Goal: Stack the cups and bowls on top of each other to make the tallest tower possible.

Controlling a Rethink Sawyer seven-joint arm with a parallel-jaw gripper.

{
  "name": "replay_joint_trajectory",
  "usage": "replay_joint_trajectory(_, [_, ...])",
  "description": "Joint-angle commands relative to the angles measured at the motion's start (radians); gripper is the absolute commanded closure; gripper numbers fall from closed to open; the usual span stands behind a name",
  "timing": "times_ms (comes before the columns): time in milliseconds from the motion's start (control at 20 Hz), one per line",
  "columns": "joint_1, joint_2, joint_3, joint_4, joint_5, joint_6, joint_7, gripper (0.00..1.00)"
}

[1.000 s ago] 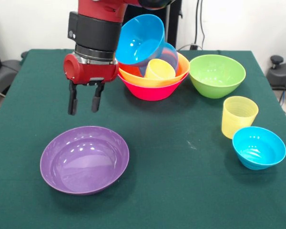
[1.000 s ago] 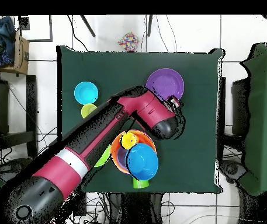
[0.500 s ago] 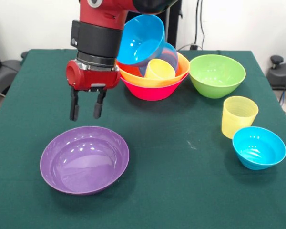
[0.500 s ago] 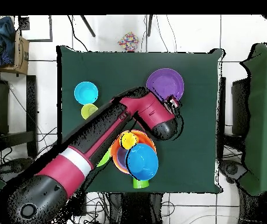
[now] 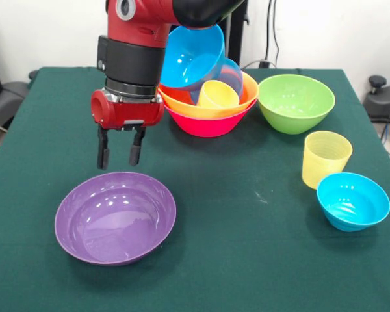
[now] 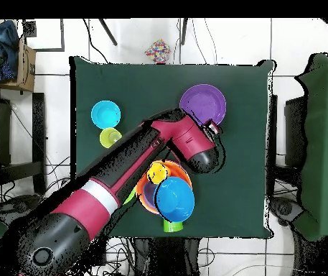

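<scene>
My gripper (image 5: 119, 156) hangs open and empty just above the far rim of the wide purple bowl (image 5: 115, 216), which sits alone at the near left; the bowl also shows in the overhead view (image 6: 203, 103). The tower (image 5: 208, 91) stands at the far centre: a pink bowl (image 5: 207, 123) lowest, an orange bowl (image 5: 182, 104) in it, a yellow-orange cup (image 5: 218, 95) and a tilted blue bowl (image 5: 191, 54) on top. A green bowl (image 5: 296, 102), a ribbed pale yellow cup (image 5: 325, 158) and a small blue bowl (image 5: 352, 201) stand at the right.
In the overhead view the arm (image 6: 123, 180) crosses the table and hides part of the tower (image 6: 168, 194). The small blue bowl (image 6: 105, 113) and pale cup (image 6: 110, 136) lie left of it. Cables and chairs surround the green table (image 6: 245, 194).
The gripper has moved slightly lower, closer to the purple bowl's far rim. The bowls and cups have not moved.
</scene>
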Motion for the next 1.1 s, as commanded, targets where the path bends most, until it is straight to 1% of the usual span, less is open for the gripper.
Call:
replay_joint_trajectory(50, [-0.021,0.02,0.213,-0.071,-0.001,-0.101,-0.207,0.0])
replay_joint_trajectory(750, [-0.033,0.006,0.25,-0.061,-0.007,-0.133,-0.221,0.0])
replay_joint_trajectory(1100, [-0.036,0.006,0.25,-0.062,-0.004,-0.142,-0.224,0.0])
